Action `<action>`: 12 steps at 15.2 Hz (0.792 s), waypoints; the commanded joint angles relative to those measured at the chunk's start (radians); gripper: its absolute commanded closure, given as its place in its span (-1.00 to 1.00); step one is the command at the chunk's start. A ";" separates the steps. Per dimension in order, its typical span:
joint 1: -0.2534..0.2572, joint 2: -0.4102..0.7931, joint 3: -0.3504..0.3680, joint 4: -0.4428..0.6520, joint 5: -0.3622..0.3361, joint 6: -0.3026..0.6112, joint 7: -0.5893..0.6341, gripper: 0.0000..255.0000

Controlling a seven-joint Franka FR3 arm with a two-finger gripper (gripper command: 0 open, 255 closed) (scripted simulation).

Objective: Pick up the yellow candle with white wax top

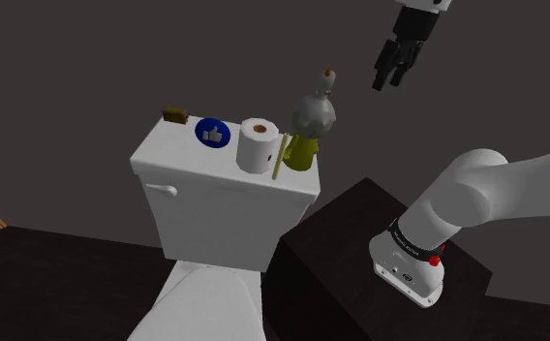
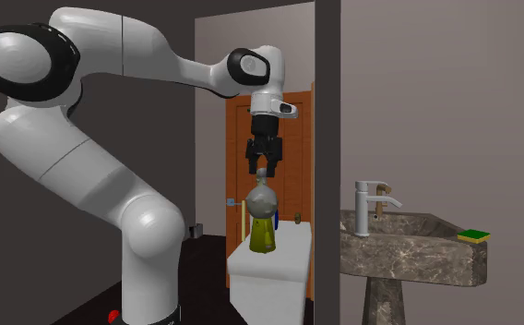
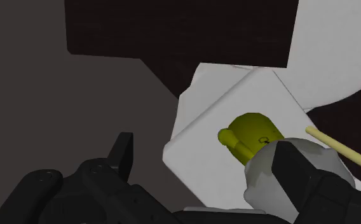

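Shoulder view first: the gripper (image 1: 392,70) hangs in the air, fingers spread wide with nothing between them. It is up and off to that view's right of the toilet tank (image 1: 191,163).

The yellow candle (image 1: 304,152) sits at the tank lid's corner, on the shoulder view's right end. A thin yellow stick (image 1: 279,155) stands just beside it, with a toilet roll (image 1: 257,143) next along.

Directly over the yellow body shows the candle's white wax top, round in the belly with a brown tip.

The second exterior view puts the gripper (image 2: 263,166) right above that top (image 2: 261,198), with the yellow body below. In the wrist view the candle (image 3: 252,132) lies ahead of the gripper (image 3: 208,159), nearer the right finger, and is not enclosed.

By my reading this is the approach, with the grasp not begun. The next move calls for lining up over the candle's top and coming down low enough to clasp it. The way looks clear for a straight drop. The stick could still be knocked over.
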 commanded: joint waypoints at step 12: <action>0.167 0.118 0.075 0.081 0.137 0.258 -0.116 -1.00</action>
